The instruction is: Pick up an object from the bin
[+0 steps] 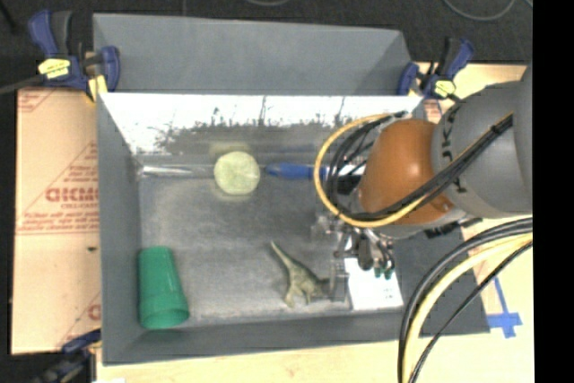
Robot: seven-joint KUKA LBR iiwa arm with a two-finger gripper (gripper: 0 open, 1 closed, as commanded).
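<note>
One olive toy dinosaur [299, 279] is seen by the near wall of the bin [121, 220], just beside the gripper [342, 280], whose spread cannot be made out, with one green cup [161, 288], one pale ball [237, 173] and one blue piece [289, 170] lying apart.

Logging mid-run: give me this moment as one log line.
gripper: lower right of bin | nearest: olive toy dinosaur, just left of it | others: green cup lower left, pale ball upper middle

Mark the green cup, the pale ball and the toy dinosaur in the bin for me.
green cup [161, 287], camera view, on its side wall.
pale ball [237, 172], camera view, on its middle.
toy dinosaur [300, 284], camera view, on its body.
</note>
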